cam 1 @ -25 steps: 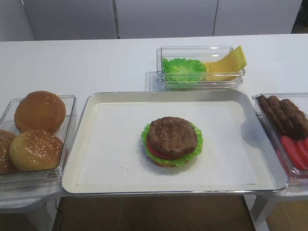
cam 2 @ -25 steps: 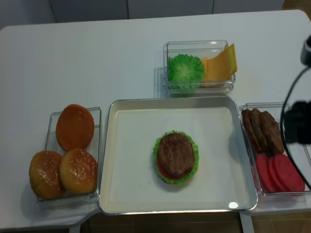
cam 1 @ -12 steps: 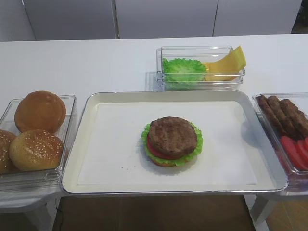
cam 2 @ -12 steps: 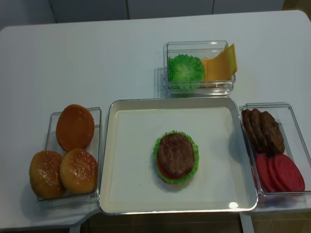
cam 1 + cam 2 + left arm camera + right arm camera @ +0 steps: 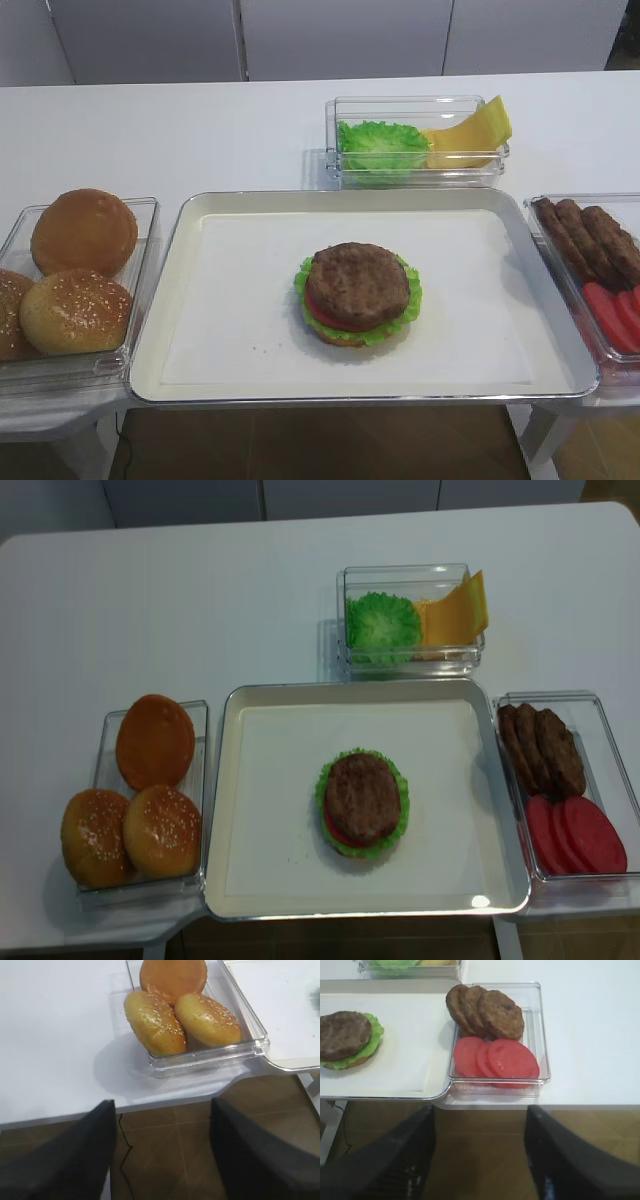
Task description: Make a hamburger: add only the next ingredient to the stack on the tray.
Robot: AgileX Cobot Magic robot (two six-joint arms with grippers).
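We see the patty point(image 5: 358, 281) already sitting on top of the stack point(image 5: 357, 325), tomato and lettuce edges showing under it, near the middle of the tray point(image 5: 170, 290) on its white paper. Our right gripper point(image 5: 480, 1152) hangs above table height just in front of the box of spare patties and tomato slices point(image 5: 540, 1040), fingers point(image 5: 570, 1155) spread wide with nothing between them. Left gripper point(image 5: 162, 1152) sits off the table edge in front of the bun box point(image 5: 250, 1035), fingers likewise apart and holding nothing.
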